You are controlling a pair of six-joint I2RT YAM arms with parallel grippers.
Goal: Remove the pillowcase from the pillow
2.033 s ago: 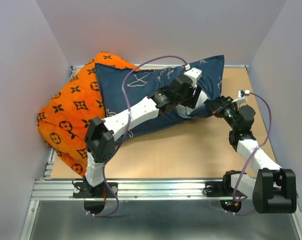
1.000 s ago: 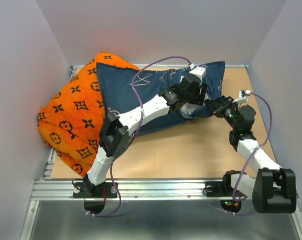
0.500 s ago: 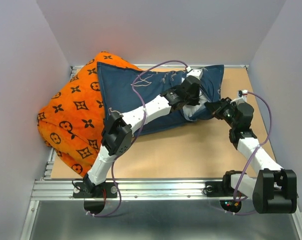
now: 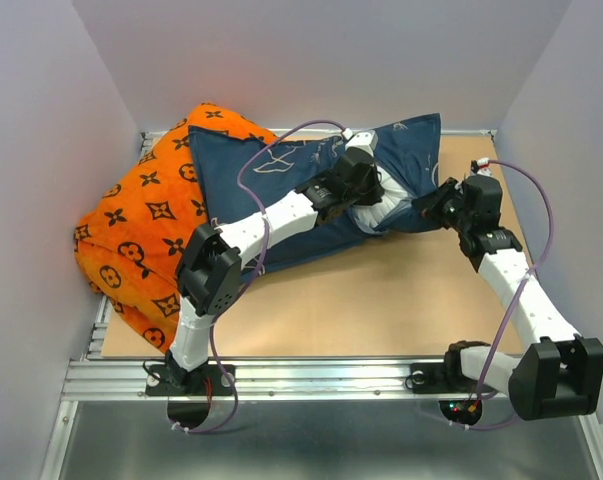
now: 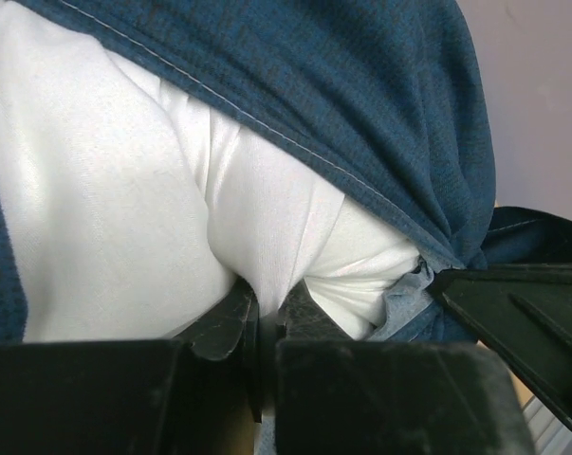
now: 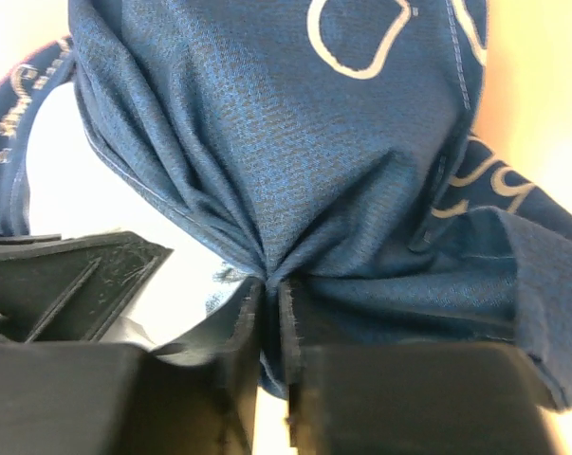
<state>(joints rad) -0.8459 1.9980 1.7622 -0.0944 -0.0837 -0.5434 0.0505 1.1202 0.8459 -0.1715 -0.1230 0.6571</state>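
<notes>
Mid-strip nr far edge of table (image 4: 381, 300): L gripper (image 5: 267, 308) clamps pillow (image 5: 105, 190), R gripper (image 6: 269, 284) pinches bunched pillowcase (image 6: 295, 142); next prob needs pulling apart w/o slipping.

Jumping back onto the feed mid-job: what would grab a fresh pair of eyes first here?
The bright orange cloth with black motifs, heaped at the left of the table, jumps out first. Beside it the navy pillowcase sprawls across the back. At its right end, the left pincer is shut on a fold of the white pillow, and the right pincer is shut on bunched pillowcase cloth.
</notes>
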